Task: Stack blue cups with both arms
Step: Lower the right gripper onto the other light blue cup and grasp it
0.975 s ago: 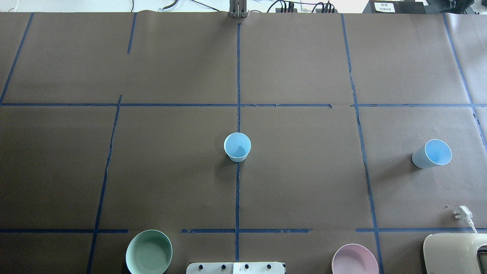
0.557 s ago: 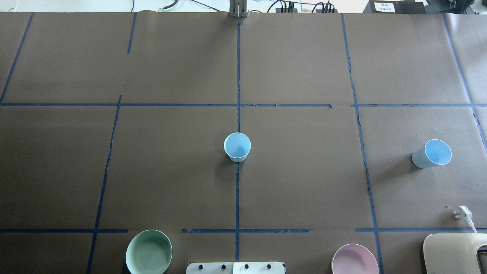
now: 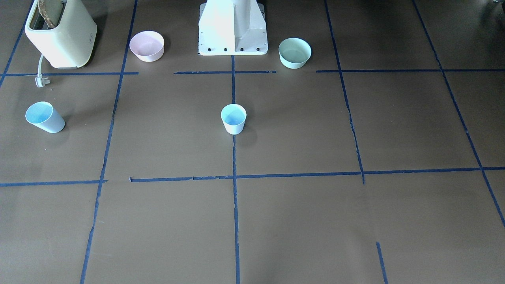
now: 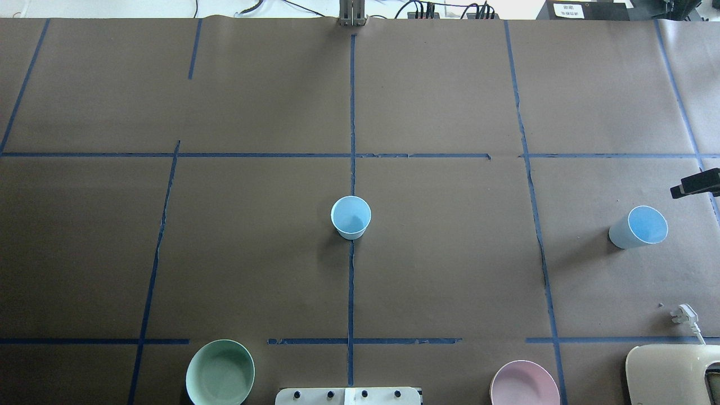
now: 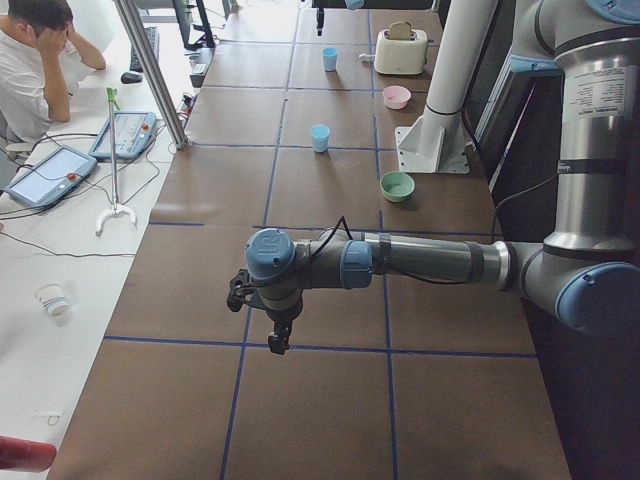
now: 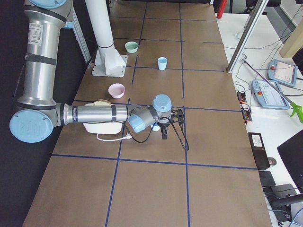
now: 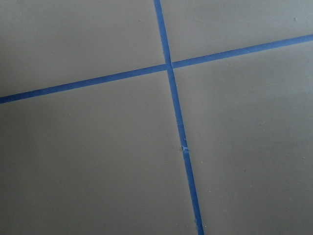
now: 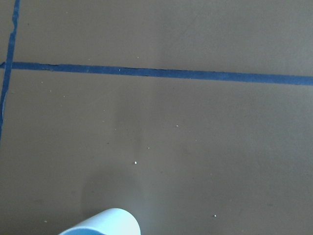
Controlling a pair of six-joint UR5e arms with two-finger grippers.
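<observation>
One blue cup (image 4: 351, 217) stands upright on the centre tape line; it also shows in the front view (image 3: 233, 118). The second blue cup (image 4: 638, 227) stands at the right end of the table, and its rim shows at the bottom of the right wrist view (image 8: 105, 223). My right gripper (image 6: 164, 134) hangs just beyond this cup; only a black part of it (image 4: 695, 184) enters the overhead view, and I cannot tell if it is open. My left gripper (image 5: 276, 344) hangs over the table's far left end, away from both cups; I cannot tell its state.
A mint-green bowl (image 4: 220, 372) and a pink bowl (image 4: 524, 384) sit near the white pedestal (image 3: 232, 27). A cream toaster (image 3: 61, 33) with a loose plug (image 4: 683, 314) stands at the near right corner. An operator (image 5: 30, 60) sits beyond the table.
A black part of the right gripper has come into the overhead view at the right edge, just beyond the right cup. Both cups have stayed in place.
</observation>
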